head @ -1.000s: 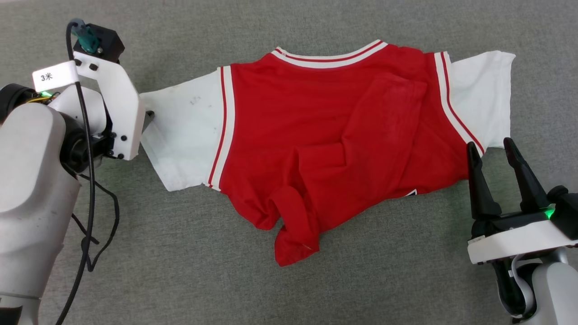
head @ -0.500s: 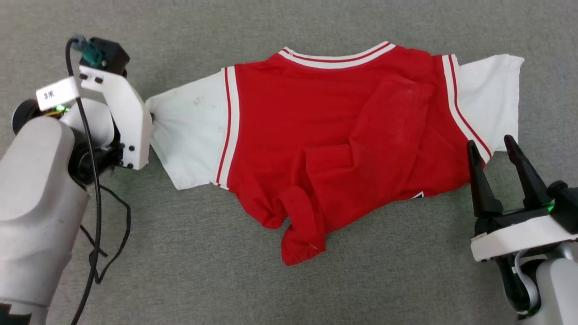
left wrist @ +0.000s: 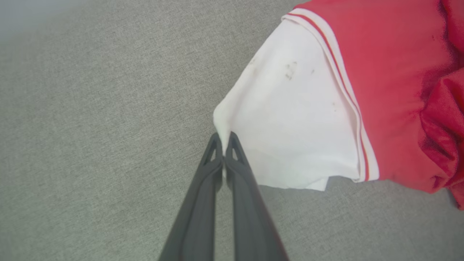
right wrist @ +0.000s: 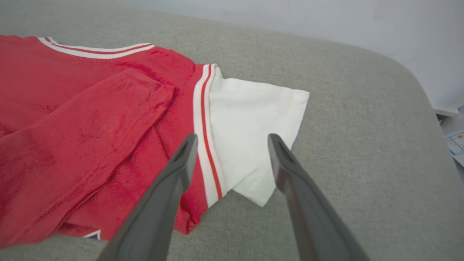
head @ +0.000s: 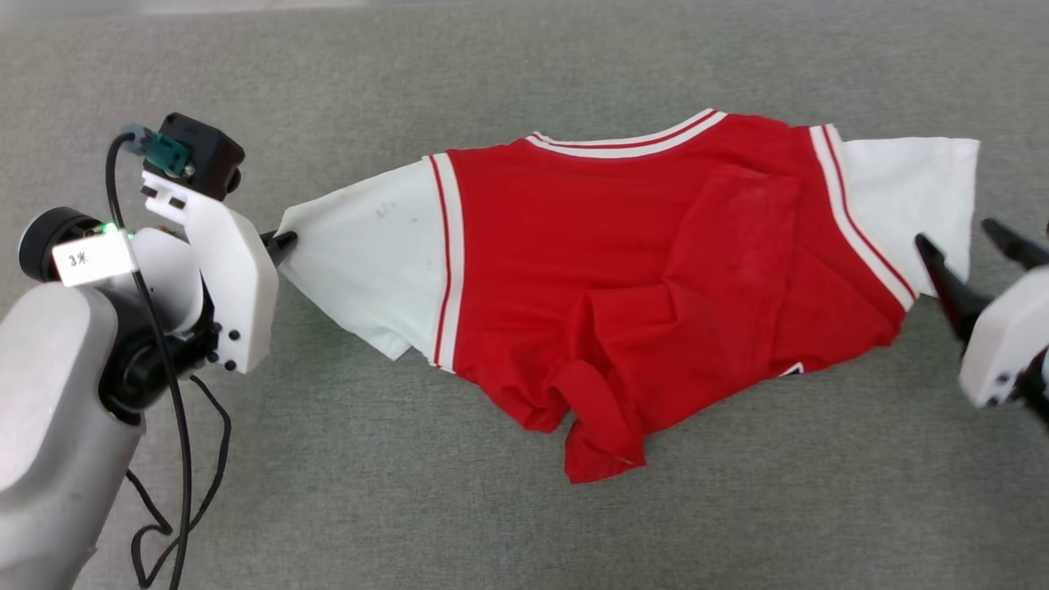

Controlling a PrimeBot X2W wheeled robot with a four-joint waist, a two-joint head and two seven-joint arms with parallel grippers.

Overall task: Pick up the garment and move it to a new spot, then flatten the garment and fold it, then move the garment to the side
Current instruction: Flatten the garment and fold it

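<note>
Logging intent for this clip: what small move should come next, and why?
Probably lower the right tool onto the near white sleeve and close. The left tool is shut on the opposite sleeve, the right tool is open and empty, and the garment lies crumpled.

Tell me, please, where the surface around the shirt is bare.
Free: the grey fabric surface below the hem of the red, white-sleeved jersey, and above its collar. Crowded: both sleeve ends, left pincer shut on one, open right pincer by the other.

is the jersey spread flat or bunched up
Bunched, not flat: the jersey has its red body folded over itself, with the hem crumpled.
</note>
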